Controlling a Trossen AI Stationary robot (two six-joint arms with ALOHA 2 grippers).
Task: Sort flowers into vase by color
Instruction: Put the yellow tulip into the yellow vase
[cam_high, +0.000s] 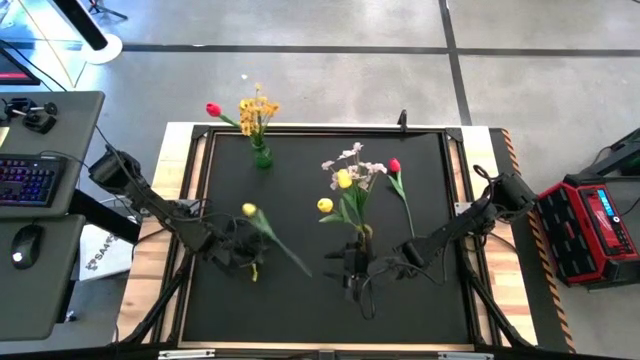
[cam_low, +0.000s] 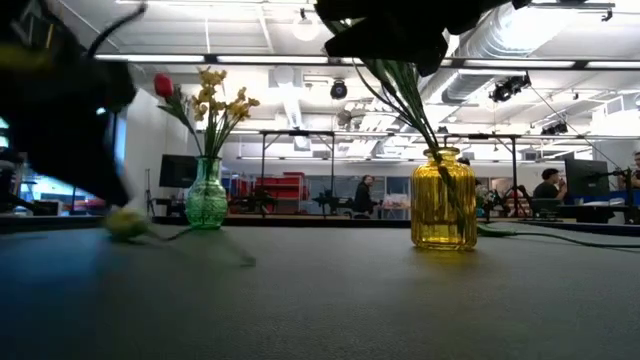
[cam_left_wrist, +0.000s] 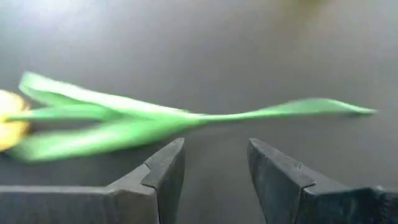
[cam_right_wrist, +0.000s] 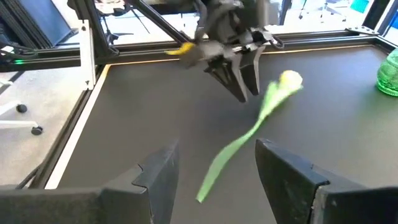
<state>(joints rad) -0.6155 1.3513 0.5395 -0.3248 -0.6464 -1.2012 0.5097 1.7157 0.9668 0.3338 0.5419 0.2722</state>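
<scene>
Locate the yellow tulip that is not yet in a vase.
In the high view, the yellow tulip lies flat on the mat's left half, beside the left tool, left of the yellow vase.

Keyboard (cam_high: 28, 181) and mouse (cam_high: 27, 243) on side desk, red case (cam_high: 598, 225) opposite.

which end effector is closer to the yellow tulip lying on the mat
Left. The left end effector hovers right beside the tulip, open. The right end effector waits farther off, past the stem's tip, near the yellow vase.

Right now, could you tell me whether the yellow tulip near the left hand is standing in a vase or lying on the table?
Lying flat on the table: the yellow tulip stretches across the mat, outside both vases.
</scene>
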